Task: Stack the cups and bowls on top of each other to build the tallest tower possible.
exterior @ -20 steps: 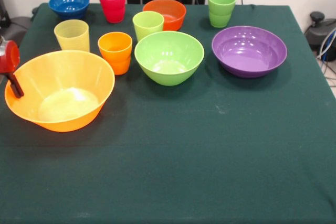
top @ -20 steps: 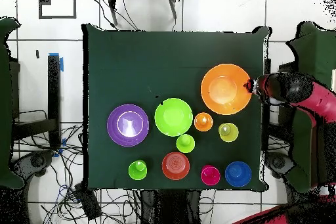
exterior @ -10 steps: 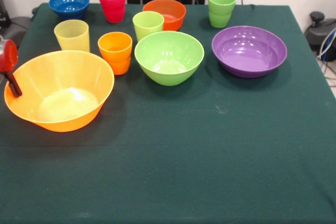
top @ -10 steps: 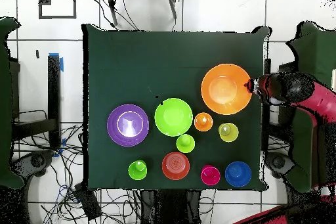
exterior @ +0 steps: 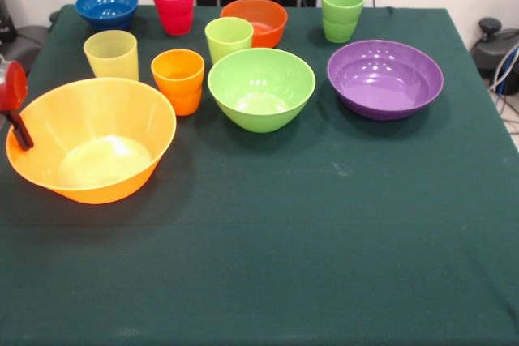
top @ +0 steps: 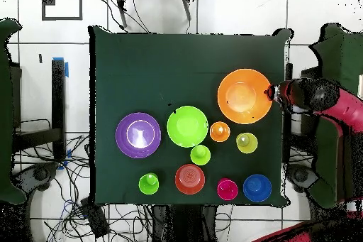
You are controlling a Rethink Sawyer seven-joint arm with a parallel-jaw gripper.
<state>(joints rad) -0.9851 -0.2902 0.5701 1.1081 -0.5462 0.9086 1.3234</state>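
Note:
The very large orange bowl (exterior: 97, 139) (top: 244, 96) stands at the table's left in the front view. My gripper (exterior: 20, 134) (top: 271, 94) is at its outer rim, open, with one dark finger (exterior: 19, 129) showing. Behind the bowl stand a yellow cup (exterior: 111, 54) and an orange cup (exterior: 178, 79). The lime green bowl (exterior: 261, 88) and purple bowl (exterior: 385, 79) sit side by side mid-table. Further back are a lime cup (exterior: 229, 38), orange-red bowl (exterior: 255, 20), red cup (exterior: 173, 6), blue bowl (exterior: 106, 6) and darker green cup (exterior: 342, 14). Nothing is stacked.
The green cloth-covered table (exterior: 324, 265) has a wide bare stretch in front of the bowls. The red arm (top: 333, 104) reaches in over the table's edge beside the large bowl. Cables and dark equipment (exterior: 495, 46) lie off the table's right side.
The large orange bowl and my gripper at its rim have not moved. All other cups and bowls stay where they were.

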